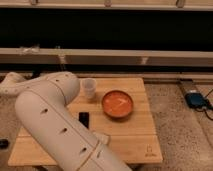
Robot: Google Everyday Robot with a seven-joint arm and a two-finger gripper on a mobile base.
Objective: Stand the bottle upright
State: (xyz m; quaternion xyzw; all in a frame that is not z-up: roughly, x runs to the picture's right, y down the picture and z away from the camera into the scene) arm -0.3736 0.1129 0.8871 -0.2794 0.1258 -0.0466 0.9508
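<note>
Wooden table [135,145] on speckled floor [175,112] (dark wall [125,30] behind).

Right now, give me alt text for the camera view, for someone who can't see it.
A large white robot arm lies across a wooden table, hiding its gripper; no bottle shows. Beside it stand a translucent plastic cup and a round orange bowl.

No readable text here. The table [140,141] carries one small dark mark [148,150] near its front right corner, maybe a stamp or logo, but it is too small to make out. The cup [89,89], bowl [117,104] and arm [50,117] show nothing legible. The gripper is out of sight, with the arm covering the table's left side.
</note>
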